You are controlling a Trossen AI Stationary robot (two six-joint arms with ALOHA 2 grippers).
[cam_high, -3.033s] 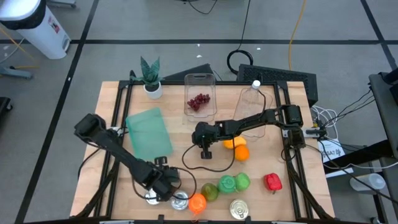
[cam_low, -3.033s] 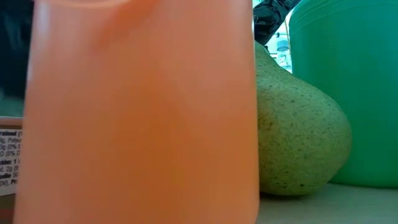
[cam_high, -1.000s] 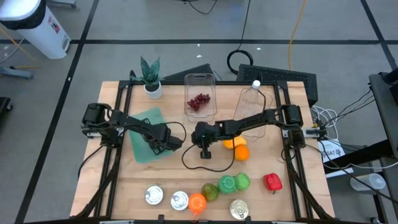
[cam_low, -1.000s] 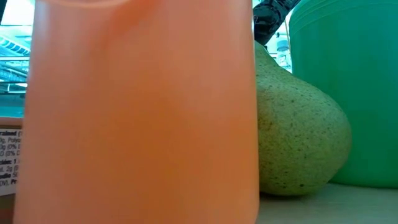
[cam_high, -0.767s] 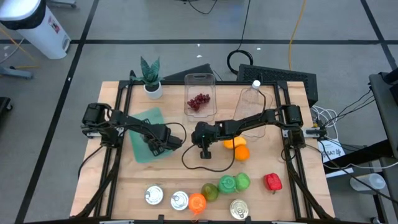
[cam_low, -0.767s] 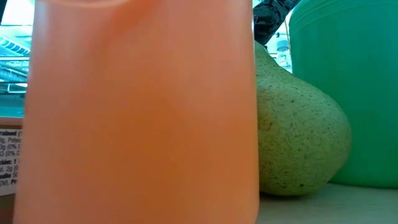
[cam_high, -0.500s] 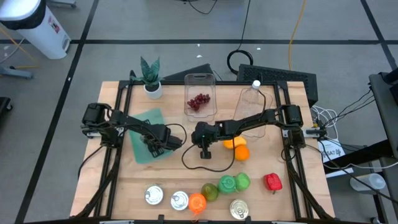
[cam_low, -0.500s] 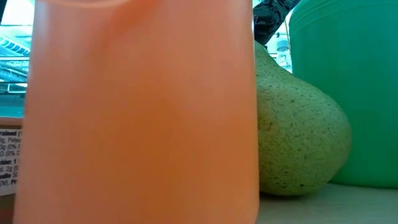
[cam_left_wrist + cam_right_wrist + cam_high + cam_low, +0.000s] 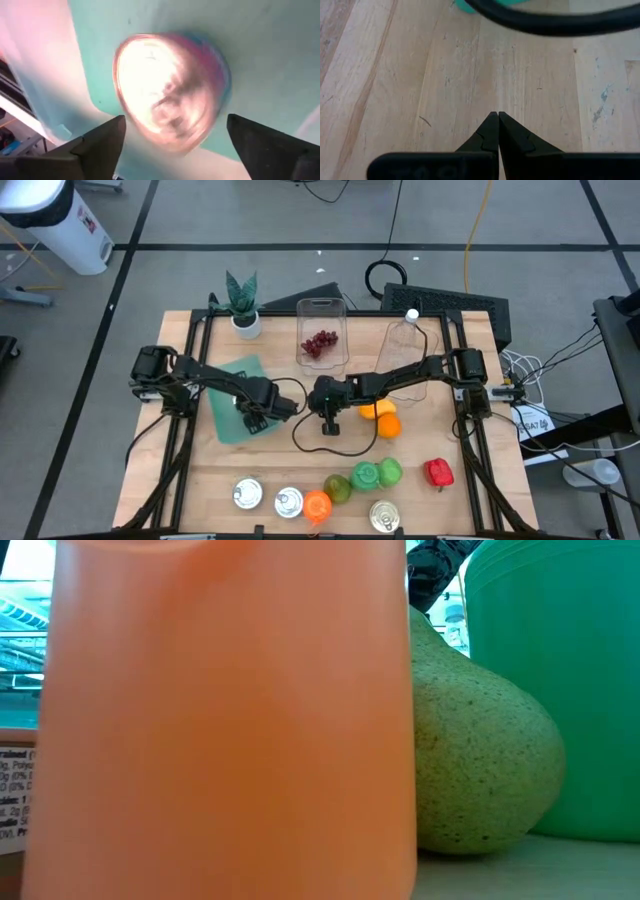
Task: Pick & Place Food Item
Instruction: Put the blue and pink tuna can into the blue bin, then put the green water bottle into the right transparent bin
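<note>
We see the left gripper [image 9: 254, 423] over the teal cutting board [image 9: 232, 385], left of centre in the high view. In its wrist view the fingers [image 9: 95, 145] stand wide apart around a shiny can [image 9: 172, 90] lying on the board, not touching it. The right gripper [image 9: 498, 120] hangs at mid-frame over bare wooden table [image 9: 395, 90], fingers pressed together, holding nothing.
</note>
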